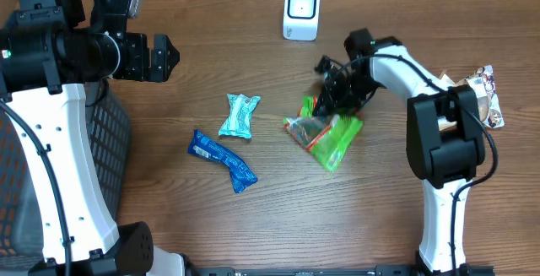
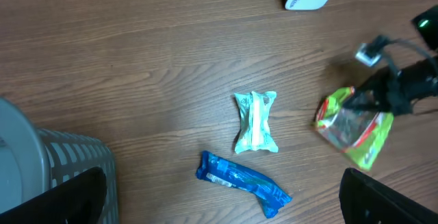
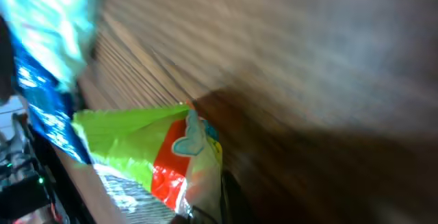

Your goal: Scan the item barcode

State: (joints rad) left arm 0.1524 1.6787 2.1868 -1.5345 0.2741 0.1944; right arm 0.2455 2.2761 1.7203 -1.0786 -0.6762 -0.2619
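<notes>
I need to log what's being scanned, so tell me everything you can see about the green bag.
The bag is a crinkly plastic pouch, bright green with a red-orange patch and a clear or silvery panel. It lies slanted on the wooden table, right of centre. The right tool is shut at its upper corner, seemingly pinching the edge. Nothing else touches it. No barcode shows in any view.

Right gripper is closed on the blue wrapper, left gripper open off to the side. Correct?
No. The overhead view shows the right gripper closed on the green snack bag; the blue wrapper lies untouched. The left gripper is open off to the side.
</notes>
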